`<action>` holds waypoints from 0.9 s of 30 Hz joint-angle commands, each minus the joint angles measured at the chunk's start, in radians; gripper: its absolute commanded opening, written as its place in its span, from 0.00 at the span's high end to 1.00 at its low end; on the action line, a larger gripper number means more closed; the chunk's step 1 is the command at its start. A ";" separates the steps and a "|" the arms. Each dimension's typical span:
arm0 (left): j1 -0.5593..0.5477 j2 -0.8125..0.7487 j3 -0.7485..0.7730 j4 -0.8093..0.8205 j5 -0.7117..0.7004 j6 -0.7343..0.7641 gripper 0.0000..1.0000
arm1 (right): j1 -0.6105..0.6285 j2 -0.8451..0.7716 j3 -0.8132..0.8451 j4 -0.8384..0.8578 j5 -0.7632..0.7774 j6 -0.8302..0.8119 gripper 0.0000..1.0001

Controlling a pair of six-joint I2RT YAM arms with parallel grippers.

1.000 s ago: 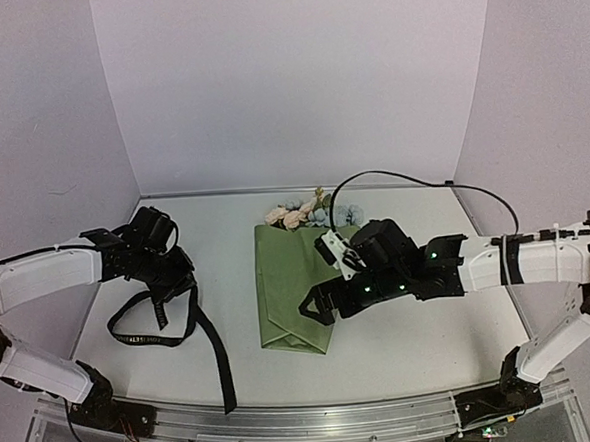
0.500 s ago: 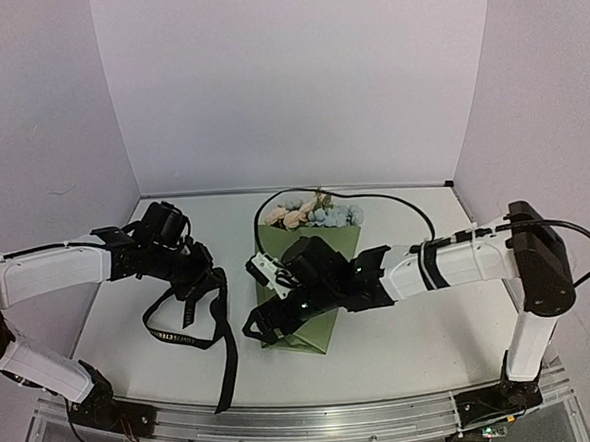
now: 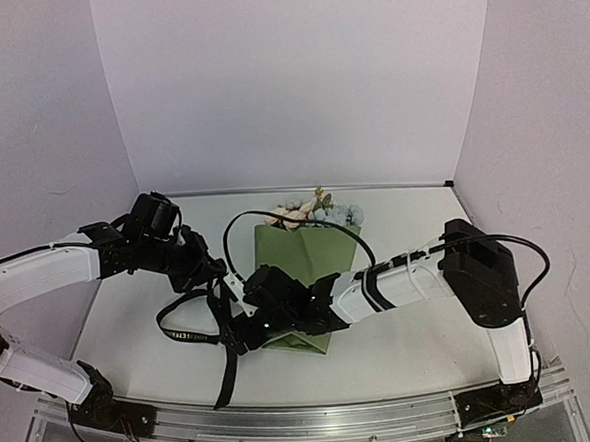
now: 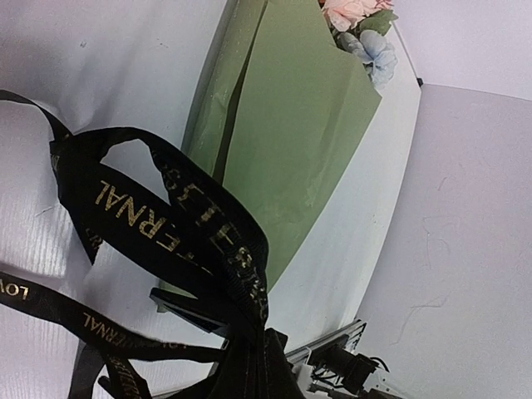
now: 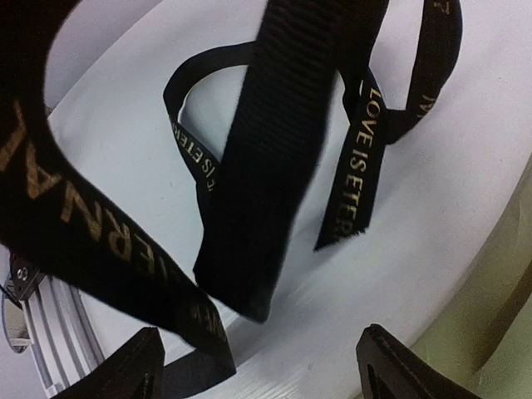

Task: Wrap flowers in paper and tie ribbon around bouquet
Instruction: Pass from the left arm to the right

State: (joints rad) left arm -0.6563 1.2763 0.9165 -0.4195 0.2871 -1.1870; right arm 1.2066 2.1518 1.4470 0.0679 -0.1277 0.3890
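The bouquet [image 3: 299, 249] lies mid-table as an olive-green paper cone, with the flowers [image 3: 311, 213] showing at its far end. My left gripper [image 3: 206, 274] is just left of it, shut on the black ribbon [image 3: 184, 326], which hangs in loops and trails toward the front rail. In the left wrist view the ribbon [image 4: 195, 218] bunches into the shut jaws [image 4: 258, 362] in front of the paper [image 4: 291, 141]. My right gripper [image 3: 240, 335] reaches across the cone's narrow end. It stands open [image 5: 266, 370], and a ribbon [image 5: 266, 166] strand dangles just above its fingertips.
The right arm's forearm [image 3: 399, 285] and its black cable [image 3: 275, 214] lie over the bouquet. The metal front rail [image 3: 317, 420] runs along the near edge. White walls close in the back and both sides.
My right arm swept left across the bouquet, from its right side to the ribbon, and its jaws narrowed slightly. My left gripper carried the ribbon to the right, toward the bouquet.
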 commanded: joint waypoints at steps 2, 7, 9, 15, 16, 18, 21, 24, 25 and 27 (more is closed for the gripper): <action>0.000 -0.043 0.028 0.002 -0.023 -0.003 1.00 | 0.021 0.050 0.066 0.053 0.042 0.061 0.31; 0.006 -0.054 0.016 0.010 -0.046 0.002 1.00 | 0.025 0.047 0.049 0.057 0.027 0.104 0.61; 0.009 -0.053 0.015 0.013 -0.048 0.007 1.00 | 0.026 0.040 0.035 0.063 0.017 0.116 0.69; 0.029 -0.051 0.003 0.023 -0.036 0.020 1.00 | 0.027 -0.006 -0.019 0.079 0.025 0.147 0.93; 0.035 -0.052 0.000 0.020 -0.035 0.024 1.00 | 0.027 -0.025 -0.036 0.075 0.035 0.150 0.96; 0.052 -0.057 -0.009 0.010 -0.035 0.036 0.95 | 0.027 -0.072 -0.065 0.041 0.060 0.148 1.00; 0.091 -0.070 -0.033 -0.001 -0.041 0.066 0.76 | 0.027 -0.169 -0.117 -0.073 0.112 0.142 1.00; 0.129 -0.089 -0.061 -0.014 -0.060 0.109 0.57 | 0.023 -0.283 -0.162 -0.220 0.187 0.142 1.00; 0.141 -0.094 -0.073 -0.014 -0.066 0.124 0.52 | 0.022 -0.315 -0.176 -0.271 0.208 0.141 1.00; 0.162 -0.099 -0.090 -0.029 -0.105 0.157 0.46 | 0.016 -0.378 -0.202 -0.354 0.236 0.139 1.00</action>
State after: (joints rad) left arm -0.5330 1.2156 0.8539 -0.4271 0.2452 -1.1116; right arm 1.2292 1.9428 1.2719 -0.0990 -0.0073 0.5289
